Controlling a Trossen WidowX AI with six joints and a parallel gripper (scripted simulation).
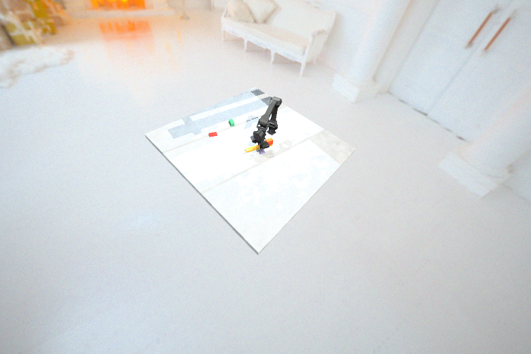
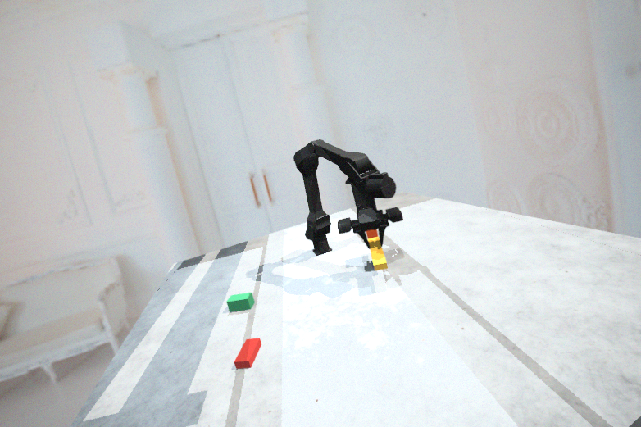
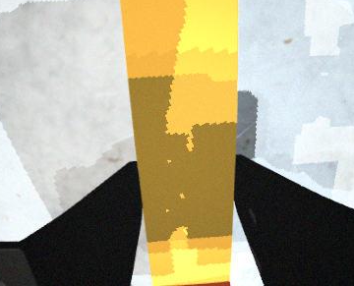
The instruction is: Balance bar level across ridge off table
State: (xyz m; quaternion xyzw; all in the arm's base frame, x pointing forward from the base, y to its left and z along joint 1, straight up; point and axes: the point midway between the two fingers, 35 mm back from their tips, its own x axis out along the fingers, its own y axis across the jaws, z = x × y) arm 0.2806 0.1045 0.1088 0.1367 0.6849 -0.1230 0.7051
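The long yellow bar [image 1: 251, 149] [image 2: 378, 260] [image 3: 183, 196] has an orange-red block [image 1: 269, 141] [image 2: 371, 233] at its end on the arm's side. My gripper [image 1: 263, 145] [image 2: 375, 242] [image 3: 185, 169] points down and is shut on the bar, one finger against each long side. The small purple ridge [image 1: 261, 151] shows just under the bar, below the fingers, mostly hidden. The bar looks about level, its yellow end above the table [image 1: 265, 212] [image 2: 331, 374]. Whether it touches the ridge cannot be told.
A green block [image 1: 231, 122] [image 2: 240, 302] and a red block [image 1: 212, 134] [image 2: 247, 353] lie on the table, apart from the bar, beyond its yellow end and to the arm's base side. The arm's base stands behind the bar. Patchy shadows cross the table.
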